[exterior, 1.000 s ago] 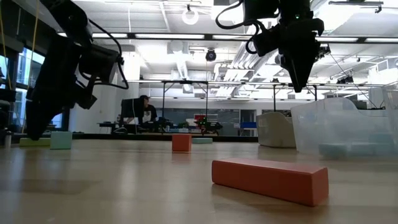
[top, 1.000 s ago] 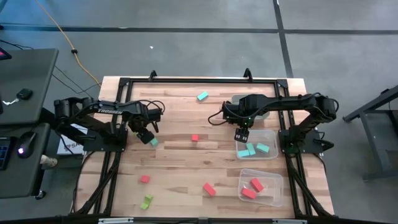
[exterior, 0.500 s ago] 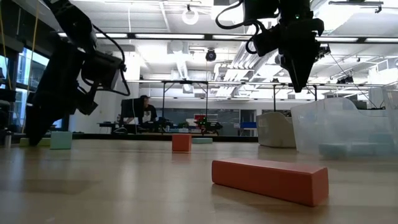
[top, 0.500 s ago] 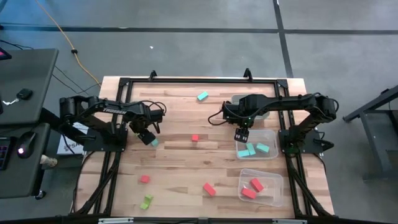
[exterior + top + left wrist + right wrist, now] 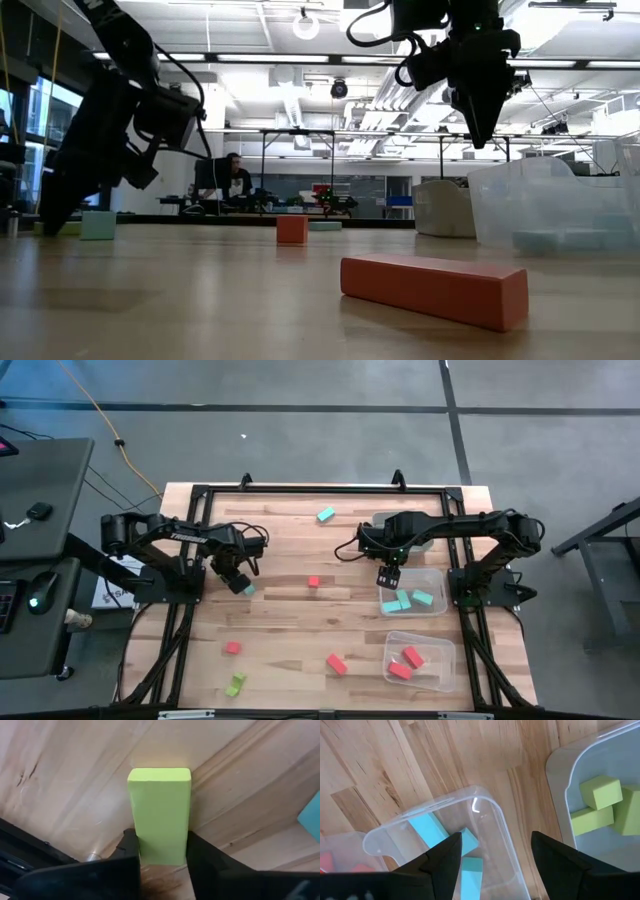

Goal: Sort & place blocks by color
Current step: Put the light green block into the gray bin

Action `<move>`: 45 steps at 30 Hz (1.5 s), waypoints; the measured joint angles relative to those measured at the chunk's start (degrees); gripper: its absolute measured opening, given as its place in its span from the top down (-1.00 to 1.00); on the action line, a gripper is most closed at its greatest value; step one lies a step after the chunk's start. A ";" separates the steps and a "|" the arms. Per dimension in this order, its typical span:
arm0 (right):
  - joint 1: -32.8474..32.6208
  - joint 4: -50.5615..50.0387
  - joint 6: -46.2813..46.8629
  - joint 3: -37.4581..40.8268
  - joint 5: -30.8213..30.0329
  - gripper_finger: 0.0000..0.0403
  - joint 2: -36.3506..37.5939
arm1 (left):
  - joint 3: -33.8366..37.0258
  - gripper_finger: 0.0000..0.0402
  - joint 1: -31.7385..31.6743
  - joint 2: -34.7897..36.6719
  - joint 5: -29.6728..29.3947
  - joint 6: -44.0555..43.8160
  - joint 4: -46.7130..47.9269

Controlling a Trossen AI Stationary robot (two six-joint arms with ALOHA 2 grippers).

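Low at the table's left side: left gripper (image 5: 237,581), fingers (image 5: 129,851) pressed against both long sides of a green block (image 5: 160,815), the block flat on the wood (image 5: 290,550). Just beside it, apart: a blue block (image 5: 247,590). Right of centre, raised over a corner of the blue bin (image 5: 476,790): right gripper (image 5: 388,578), fingers spread wide, empty. In that bin: blue blocks (image 5: 470,870). Next to it, the green bin (image 5: 558,774) with green blocks (image 5: 600,802), crossed from above by the right arm (image 5: 470,525) and partly hidden. Nearer the front, the red bin (image 5: 390,640) with red blocks (image 5: 405,663). Loose on the wood between the arms: a red cube (image 5: 292,229) at centre, a red bar (image 5: 432,288) toward the front, a red piece (image 5: 233,648) to its left, a green pair (image 5: 236,683) at the front left, a far blue block (image 5: 326,515) near the back edge. In the room behind the table: a person (image 5: 235,175) seated at a desk.
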State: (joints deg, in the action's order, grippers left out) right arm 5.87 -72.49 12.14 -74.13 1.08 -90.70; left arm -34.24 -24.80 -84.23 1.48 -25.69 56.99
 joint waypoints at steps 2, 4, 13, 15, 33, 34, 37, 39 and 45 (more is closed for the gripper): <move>0.00 0.13 0.02 0.00 0.00 -0.14 0.00 | -0.01 0.81 0.00 0.02 -0.02 0.51 0.02; 0.00 0.30 0.01 0.00 0.00 -0.14 0.00 | -0.02 0.92 0.00 0.02 -0.02 0.64 0.08; 0.00 0.73 0.02 0.00 1.03 -0.14 0.00 | -1.65 0.99 1.35 0.52 -1.07 1.46 0.02; 0.00 1.04 0.10 0.00 1.05 -0.14 0.00 | -3.33 0.99 1.87 1.36 -1.30 1.49 -1.49; 0.00 8.49 7.22 0.00 3.82 -0.14 0.00 | -16.37 1.00 2.91 10.39 -1.05 1.57 -0.69; 0.00 9.62 7.76 0.00 3.81 -0.14 0.00 | -17.14 1.00 3.01 10.66 -1.05 1.99 -0.87; 0.00 13.06 9.15 0.00 4.01 -0.14 0.00 | -19.50 1.00 3.48 11.01 -1.26 3.45 -1.82; 0.00 15.51 10.00 0.00 4.68 -0.15 0.00 | -21.10 1.00 3.98 11.08 -1.62 4.46 -2.57; 0.49 26.16 10.46 0.00 8.74 -0.21 0.00 | -25.40 1.00 5.71 11.06 -4.34 9.07 -4.87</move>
State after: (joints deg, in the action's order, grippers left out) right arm 6.36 -46.33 22.60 -74.13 9.82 -90.70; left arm -59.64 -19.09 -73.17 -2.87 -16.62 52.12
